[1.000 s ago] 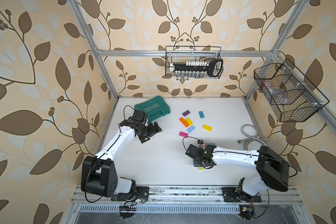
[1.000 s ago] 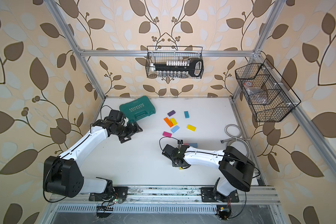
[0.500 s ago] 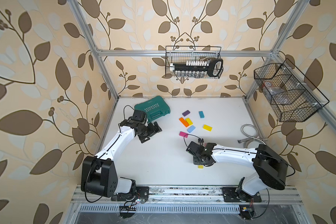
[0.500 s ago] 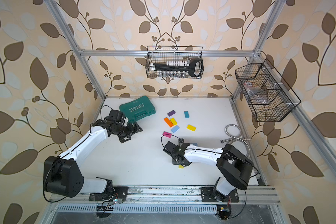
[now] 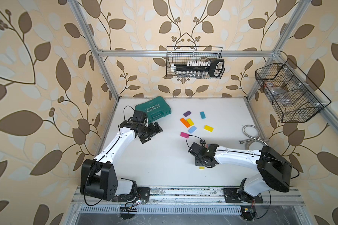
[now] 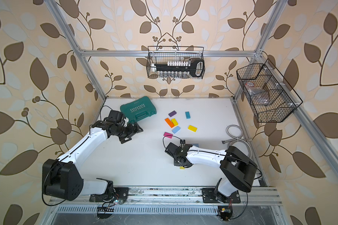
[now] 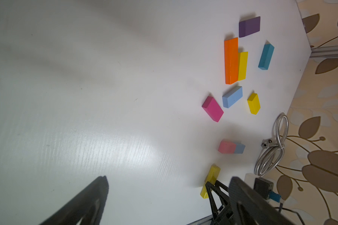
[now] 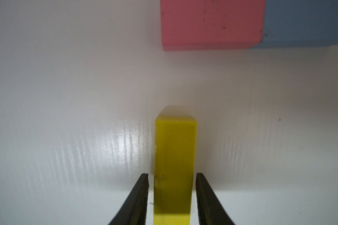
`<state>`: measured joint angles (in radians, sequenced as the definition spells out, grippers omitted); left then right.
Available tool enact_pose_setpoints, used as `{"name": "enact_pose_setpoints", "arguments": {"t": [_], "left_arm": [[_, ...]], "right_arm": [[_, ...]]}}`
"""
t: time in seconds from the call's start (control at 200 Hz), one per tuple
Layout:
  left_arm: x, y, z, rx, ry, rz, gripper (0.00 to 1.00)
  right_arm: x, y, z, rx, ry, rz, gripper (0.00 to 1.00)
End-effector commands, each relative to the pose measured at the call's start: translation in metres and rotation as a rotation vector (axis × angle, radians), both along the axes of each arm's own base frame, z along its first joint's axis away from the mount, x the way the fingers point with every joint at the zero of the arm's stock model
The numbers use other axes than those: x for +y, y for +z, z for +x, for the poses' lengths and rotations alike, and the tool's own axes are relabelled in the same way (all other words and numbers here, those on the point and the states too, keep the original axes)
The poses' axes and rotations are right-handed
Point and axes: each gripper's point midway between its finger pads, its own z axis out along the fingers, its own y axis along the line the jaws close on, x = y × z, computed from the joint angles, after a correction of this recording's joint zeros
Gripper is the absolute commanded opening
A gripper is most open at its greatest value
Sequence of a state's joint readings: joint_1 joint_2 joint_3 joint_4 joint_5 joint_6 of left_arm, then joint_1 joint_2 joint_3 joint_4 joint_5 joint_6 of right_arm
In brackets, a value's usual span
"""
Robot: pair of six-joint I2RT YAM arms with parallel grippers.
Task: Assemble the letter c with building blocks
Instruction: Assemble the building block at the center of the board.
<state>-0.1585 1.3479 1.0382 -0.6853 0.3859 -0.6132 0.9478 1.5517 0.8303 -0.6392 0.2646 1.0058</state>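
Note:
My right gripper [image 8: 172, 175] stands low over the table with its jaws on either side of a yellow block [image 8: 174, 155]. A thin gap shows on each side, so it is open and not gripping. In both top views this yellow block [image 5: 201, 167] [image 6: 182, 167] peeks out beneath the right wrist. Just beyond it a pink block [image 8: 211, 25] lies end to end with a blue block [image 8: 304, 23]. Loose blocks lie farther back: purple [image 5: 187, 113], teal [image 5: 202, 115], orange [image 5: 184, 122], yellow [image 5: 190, 122], light blue [image 5: 192, 129], another yellow [image 5: 208, 128] and magenta [image 5: 184, 134]. My left gripper [image 5: 150, 132] is wide open and empty.
A green plastic case [image 5: 153, 110] lies at the back left, right behind the left wrist. A coiled metal hose [image 5: 252, 136] lies by the right edge. Wire baskets [image 5: 194, 62] hang on the back and right walls, above the table.
The right wrist has shifted slightly over the yellow block. The left arm has moved slightly.

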Motion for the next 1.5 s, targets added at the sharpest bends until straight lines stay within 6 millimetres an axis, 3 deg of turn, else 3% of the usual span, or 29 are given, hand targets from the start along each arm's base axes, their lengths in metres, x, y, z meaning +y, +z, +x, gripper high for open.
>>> {"name": "enact_pose_setpoints", "arguments": {"t": [0.0, 0.31, 1.495], "left_arm": [[-0.003, -0.001, -0.005, 0.004, -0.004, -0.003, 0.99], [-0.003, -0.001, -0.001, 0.005, -0.006, -0.001, 0.99], [-0.003, 0.001, 0.001, 0.003, -0.003, 0.000, 0.99]], "right_arm": [[-0.006, -0.006, -0.009, 0.027, 0.000, -0.015, 0.36], [0.001, -0.008, -0.003, 0.027, 0.019, -0.024, 0.23], [-0.018, -0.011, 0.016, 0.016, -0.006, -0.078, 0.23]]}}
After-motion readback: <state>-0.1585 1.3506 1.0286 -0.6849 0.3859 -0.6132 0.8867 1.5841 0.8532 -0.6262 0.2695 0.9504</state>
